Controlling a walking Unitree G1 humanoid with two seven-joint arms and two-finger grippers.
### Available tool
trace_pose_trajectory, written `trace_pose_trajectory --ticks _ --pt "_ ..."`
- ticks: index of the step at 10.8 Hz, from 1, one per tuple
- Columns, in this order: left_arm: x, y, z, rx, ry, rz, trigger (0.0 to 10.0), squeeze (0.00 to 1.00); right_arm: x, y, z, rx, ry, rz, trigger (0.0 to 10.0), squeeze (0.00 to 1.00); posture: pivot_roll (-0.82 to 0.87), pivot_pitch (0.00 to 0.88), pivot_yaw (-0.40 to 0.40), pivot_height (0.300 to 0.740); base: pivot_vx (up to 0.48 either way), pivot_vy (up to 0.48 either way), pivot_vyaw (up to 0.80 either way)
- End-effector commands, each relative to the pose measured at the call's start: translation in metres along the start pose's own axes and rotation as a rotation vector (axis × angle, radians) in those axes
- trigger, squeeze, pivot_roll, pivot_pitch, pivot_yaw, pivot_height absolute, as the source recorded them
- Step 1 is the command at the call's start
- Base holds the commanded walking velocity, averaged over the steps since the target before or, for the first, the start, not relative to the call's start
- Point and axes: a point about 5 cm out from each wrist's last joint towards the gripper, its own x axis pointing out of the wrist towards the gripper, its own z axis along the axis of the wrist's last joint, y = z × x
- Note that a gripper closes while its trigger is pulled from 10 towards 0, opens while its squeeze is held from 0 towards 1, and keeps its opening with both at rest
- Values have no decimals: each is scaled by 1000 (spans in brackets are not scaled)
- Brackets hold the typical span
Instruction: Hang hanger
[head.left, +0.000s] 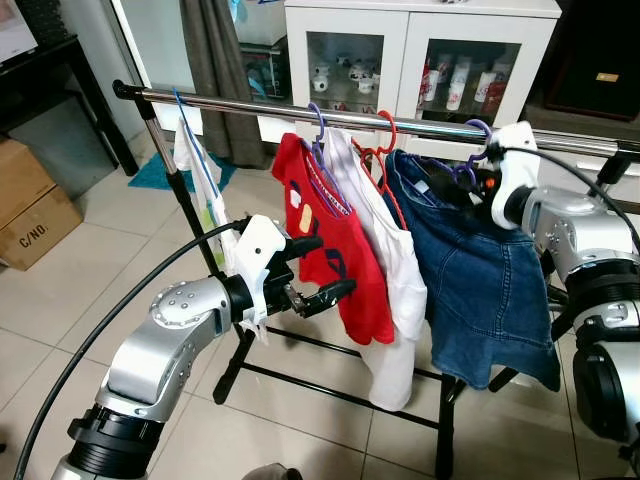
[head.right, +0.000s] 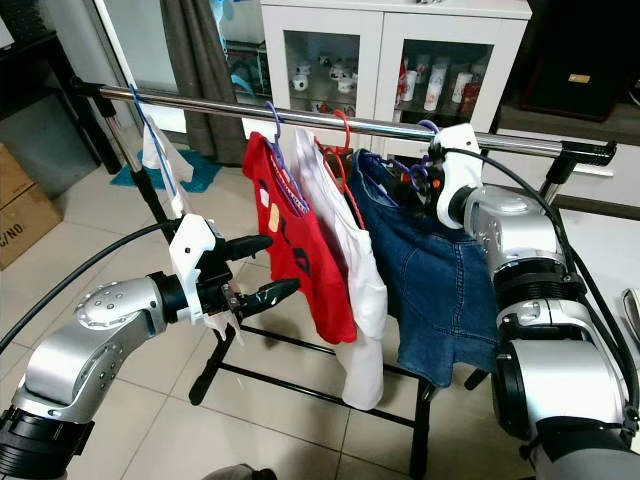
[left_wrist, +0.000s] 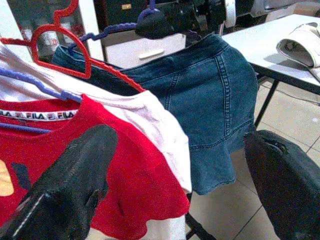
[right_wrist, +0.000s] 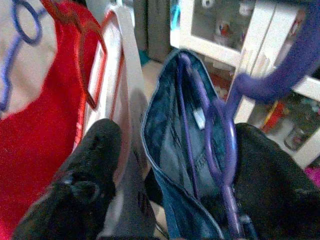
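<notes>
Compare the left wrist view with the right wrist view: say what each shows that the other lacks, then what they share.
Left wrist alone: a white table with a pale item on it, and tiled floor.
Right wrist alone: the inside of the denim skirt's waistband, with the purple hanger running through it.
Both: red shirt, white garment, red hanger, denim skirt.

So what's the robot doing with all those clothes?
It's hanging clothes on a rail. The right gripper is up at the rail, fingers around the purple hanger that carries the denim skirt; the hanger's hook is over the rail. A red shirt and a white top hang beside it. The left gripper hovers open, holding nothing, near the red shirt.
</notes>
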Motion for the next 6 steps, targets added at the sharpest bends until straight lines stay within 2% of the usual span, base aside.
trace_pose_trajectory --ticks 1,6 --pt "0 2 1 6 10 -9 10000 0 1 -1 13 -21 -2 -10 0 0 -73 0 75 740 0 0 0" --pt "0 1 0 5 16 -16 10000 0 6 -1 15 -23 50 -28 0 0 -63 0 64 740 0 0 0"
